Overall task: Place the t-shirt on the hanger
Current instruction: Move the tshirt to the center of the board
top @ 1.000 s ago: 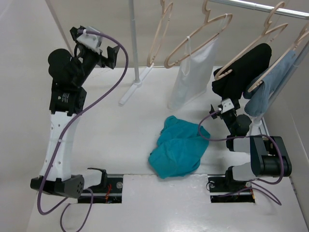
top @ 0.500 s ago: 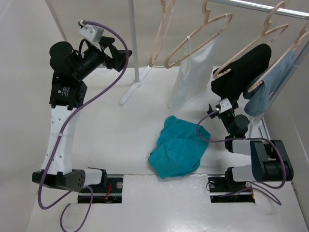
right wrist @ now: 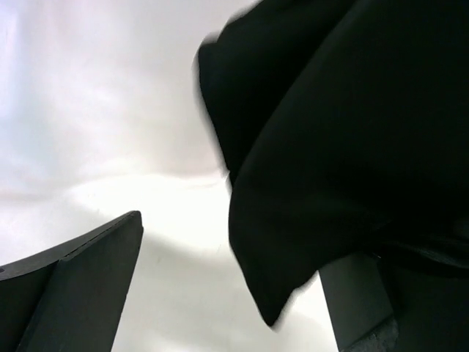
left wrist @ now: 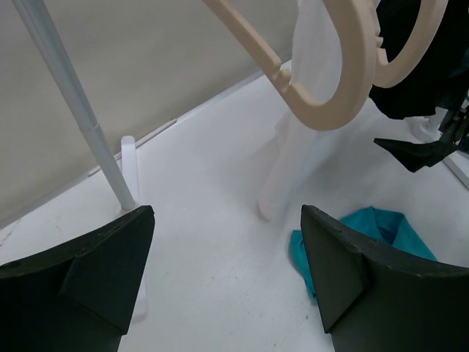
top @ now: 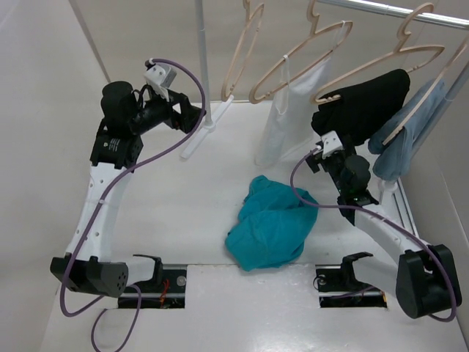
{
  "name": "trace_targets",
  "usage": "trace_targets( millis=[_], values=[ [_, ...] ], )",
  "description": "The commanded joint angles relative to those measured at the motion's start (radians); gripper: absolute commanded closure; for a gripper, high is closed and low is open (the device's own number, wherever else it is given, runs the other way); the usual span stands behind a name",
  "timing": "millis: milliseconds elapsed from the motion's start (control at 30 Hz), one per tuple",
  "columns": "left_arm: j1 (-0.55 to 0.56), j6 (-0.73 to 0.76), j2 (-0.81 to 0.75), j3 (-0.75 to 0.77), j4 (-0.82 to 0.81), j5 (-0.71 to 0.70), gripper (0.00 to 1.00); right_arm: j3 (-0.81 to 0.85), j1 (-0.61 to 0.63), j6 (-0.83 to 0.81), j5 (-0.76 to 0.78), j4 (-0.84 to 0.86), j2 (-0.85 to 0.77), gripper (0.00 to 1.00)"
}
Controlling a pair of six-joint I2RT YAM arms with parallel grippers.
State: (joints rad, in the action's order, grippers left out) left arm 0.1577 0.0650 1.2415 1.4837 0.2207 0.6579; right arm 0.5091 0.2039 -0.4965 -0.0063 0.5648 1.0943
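The left end effector [top: 192, 117], far left beside the rail post [top: 203, 66], is released and holds nothing. Four wooden hangers hang on the far rail; the leftmost, the hanger [top: 233, 73], is bare. One plain teal t-shirt [top: 270, 227] lies crumpled on the worktop [top: 168, 213], near centre. The right end effector [top: 314, 160] is spread wide and empty beside the black garment [top: 366, 103].

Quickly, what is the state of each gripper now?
Left gripper: open, empty.
Right gripper: open, gripping nothing, close to the black garment.
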Motion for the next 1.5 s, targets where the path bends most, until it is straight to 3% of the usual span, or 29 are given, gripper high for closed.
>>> trace_targets(
  millis=[0,100,300,467,600,633,733,800,833,867,933,1000,1167,1333,1467],
  values=[
    [0.006,0.054,-0.051,0.013,-0.021,0.022,0.23,0.020,0.037,0.013,0.068,-0.092,-0.025,0.00],
    [0.006,0.087,-0.062,-0.013,0.006,0.022,0.23,0.049,0.064,0.004,0.077,-0.124,-0.039,0.00],
    [0.016,0.229,-0.132,-0.196,0.060,0.022,0.36,0.187,0.086,0.022,0.034,-0.321,0.033,0.00],
    [0.057,0.479,-0.229,-0.423,0.161,0.043,0.49,0.184,0.170,-0.049,0.038,-0.307,0.013,0.00],
    [0.178,0.666,-0.249,-0.482,0.304,0.034,0.49,0.184,0.239,-0.103,0.218,-0.318,0.042,0.00],
    [0.236,0.702,-0.222,-0.482,0.348,0.020,0.45,0.193,0.252,-0.103,0.305,-0.328,0.052,0.00],
    [0.337,0.759,-0.176,-0.491,0.391,0.020,0.32,0.244,0.279,-0.103,0.358,-0.408,0.084,0.00],
    [0.371,0.783,-0.149,-0.491,0.378,0.020,0.26,0.282,0.293,-0.103,0.301,-0.445,0.084,0.00],
    [0.385,0.797,-0.136,-0.491,0.367,0.034,0.19,0.282,0.293,-0.011,0.301,-0.445,0.066,0.00],
    [0.411,0.841,-0.099,-0.491,0.356,0.057,0.16,0.293,0.272,0.054,0.333,-0.445,0.065,0.00],
    [0.448,0.901,-0.057,-0.491,0.344,0.069,0.13,0.293,0.241,0.098,0.249,-0.445,0.065,0.00],
    [0.515,0.943,0.007,-0.491,0.313,0.059,0.11,0.293,0.241,0.081,0.128,-0.445,0.099,0.00],
    [0.621,1.068,0.111,-0.531,0.292,0.010,0.11,0.361,0.319,0.119,0.054,-0.574,0.280,0.04],
    [0.660,1.200,0.174,-0.582,0.269,-0.027,0.18,0.396,0.365,0.206,-0.019,-0.614,0.403,0.03],
    [0.669,1.247,0.187,-0.608,0.292,0.002,0.37,0.431,0.399,0.231,-0.066,-0.628,0.490,0.02]
  ],
)
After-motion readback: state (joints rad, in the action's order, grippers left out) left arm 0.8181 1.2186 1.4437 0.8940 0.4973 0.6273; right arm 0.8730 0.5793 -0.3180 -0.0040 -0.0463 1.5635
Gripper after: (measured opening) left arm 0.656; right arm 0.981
